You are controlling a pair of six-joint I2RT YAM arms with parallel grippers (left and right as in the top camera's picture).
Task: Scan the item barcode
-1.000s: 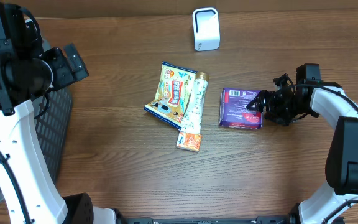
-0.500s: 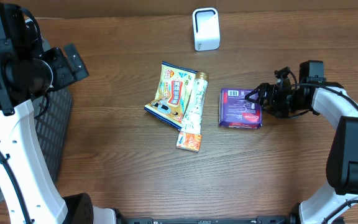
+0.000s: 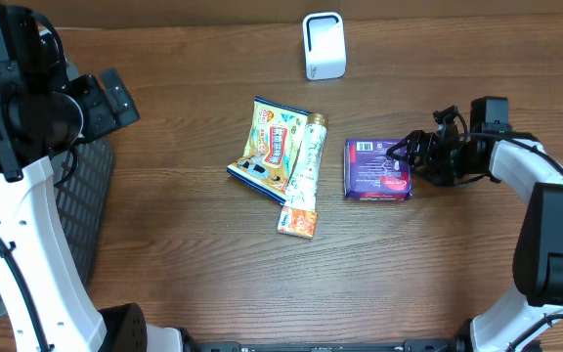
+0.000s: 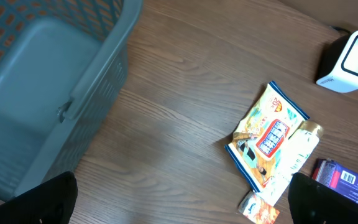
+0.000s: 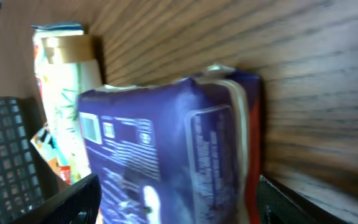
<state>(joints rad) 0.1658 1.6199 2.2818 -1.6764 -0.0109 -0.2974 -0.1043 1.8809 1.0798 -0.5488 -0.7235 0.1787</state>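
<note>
The item, a purple packet (image 3: 377,169), lies flat right of the table's middle, a white barcode label (image 3: 365,147) on its far left corner. My right gripper (image 3: 404,164) reaches in low from the right and straddles the packet's right end. In the right wrist view the packet (image 5: 166,155) fills the gap between the fingers; the right gripper (image 5: 173,205) is open, both fingers close beside the packet. The white scanner (image 3: 324,45) stands at the table's far edge. My left gripper (image 4: 182,205) is open and holds nothing, high over the left side.
A yellow snack bag (image 3: 272,147), a pale tube (image 3: 304,161) and a small orange packet (image 3: 298,223) lie in a cluster left of the purple packet. A grey mesh basket (image 3: 81,215) stands at the left edge, under the left arm.
My right gripper has shifted a little toward the far edge and over the packet's end, its jaws narrowing. The packet has slid slightly left. The left arm has not moved.
</note>
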